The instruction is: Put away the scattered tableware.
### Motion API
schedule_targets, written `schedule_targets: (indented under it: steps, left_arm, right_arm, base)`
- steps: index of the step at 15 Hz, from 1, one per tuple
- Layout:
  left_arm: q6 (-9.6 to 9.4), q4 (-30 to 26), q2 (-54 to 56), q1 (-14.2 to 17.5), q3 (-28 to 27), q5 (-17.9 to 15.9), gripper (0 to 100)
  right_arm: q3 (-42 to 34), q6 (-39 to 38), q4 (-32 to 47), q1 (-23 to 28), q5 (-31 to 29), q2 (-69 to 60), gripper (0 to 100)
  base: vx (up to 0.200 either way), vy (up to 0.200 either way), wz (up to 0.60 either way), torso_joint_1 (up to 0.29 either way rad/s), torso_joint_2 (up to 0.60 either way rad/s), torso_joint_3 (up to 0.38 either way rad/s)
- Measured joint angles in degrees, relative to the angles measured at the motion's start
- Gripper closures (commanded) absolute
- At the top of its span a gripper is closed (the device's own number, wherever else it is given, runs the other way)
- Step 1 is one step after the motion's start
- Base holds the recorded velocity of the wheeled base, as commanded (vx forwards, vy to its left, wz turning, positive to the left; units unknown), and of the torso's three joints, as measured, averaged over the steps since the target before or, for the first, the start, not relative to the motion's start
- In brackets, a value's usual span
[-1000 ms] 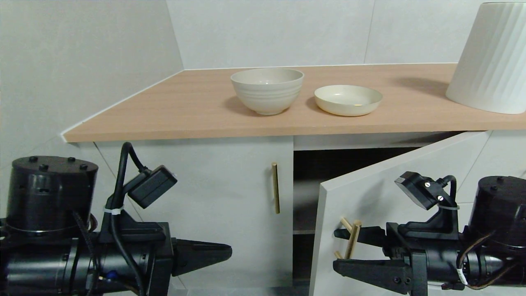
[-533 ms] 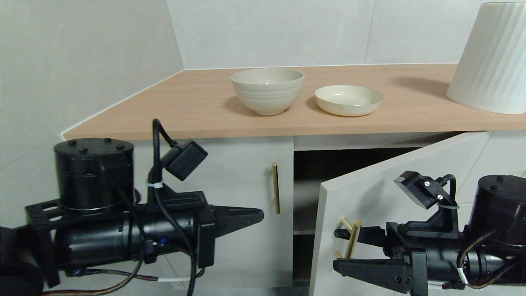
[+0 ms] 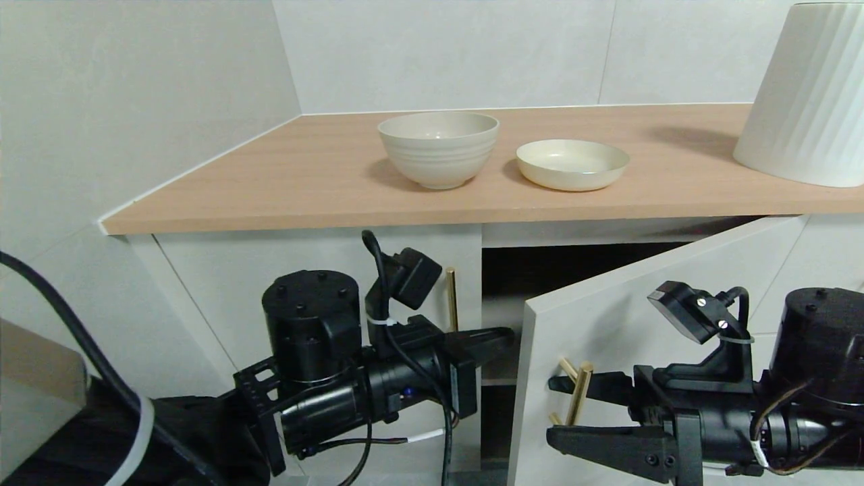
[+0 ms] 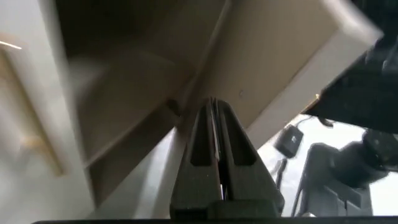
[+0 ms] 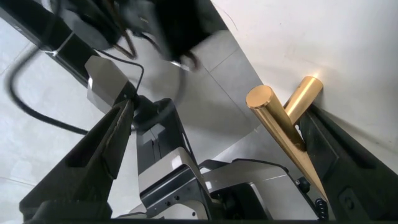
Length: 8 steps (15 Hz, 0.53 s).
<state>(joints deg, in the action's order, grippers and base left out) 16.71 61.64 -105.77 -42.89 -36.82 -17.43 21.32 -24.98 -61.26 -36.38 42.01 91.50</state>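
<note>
Left hand: fingers pressed flat together, nothing in them; the left wrist view shows no gap. The tip sits at the edge of the cabinet opening, between the closed door and the open door. The closed door's handle is just beside the hand, on its outer side. A shelf shows inside the opening, below the tip.

Right hand: wide open, one finger above and one below, with the open door's brass handle standing between them. In the right wrist view the handle lies close against one finger and well apart from the other. Whether it touches that finger I cannot tell. The fingers are not closed on it.

Tableware: both pieces on the counter, above and beyond both hands, well apart from them. The bowl is upright, up and slightly outward of the left hand. The shallow dish is just beside the bowl, not touching, roughly straight above the right hand's tips.

White ribbed object stands on the counter, above the right arm.
</note>
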Motion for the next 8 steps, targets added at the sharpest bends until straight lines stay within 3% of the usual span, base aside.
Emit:
schedule_targets:
  steps: [2, 6, 8]
  left_arm:
    - [-0.07, 2.2, -2.8, -1.2, -0.4, 3.3, 100]
    - [-0.11, 9.1, -7.3, -3.0, -1.0, 4.3, 100]
    - [-0.11, 11.3, -9.1, -3.4, -1.7, 6.9, 100]
  right_arm:
    - [-0.1, 0.0, 0.0, 0.0, 0.0, 0.0, 0]
    - [-0.3, 0.3, 0.1, 0.0, -0.1, 0.0, 0]
    - [-0.5, 0.5, 0.1, 0.2, -0.1, -0.2, 0]
  base:
    - [0.0, 0.0, 0.0, 0.0, 0.0, 0.0]
    - [0.0, 0.0, 0.0, 0.0, 0.0, 0.0]
    - [0.0, 0.0, 0.0, 0.0, 0.0, 0.0]
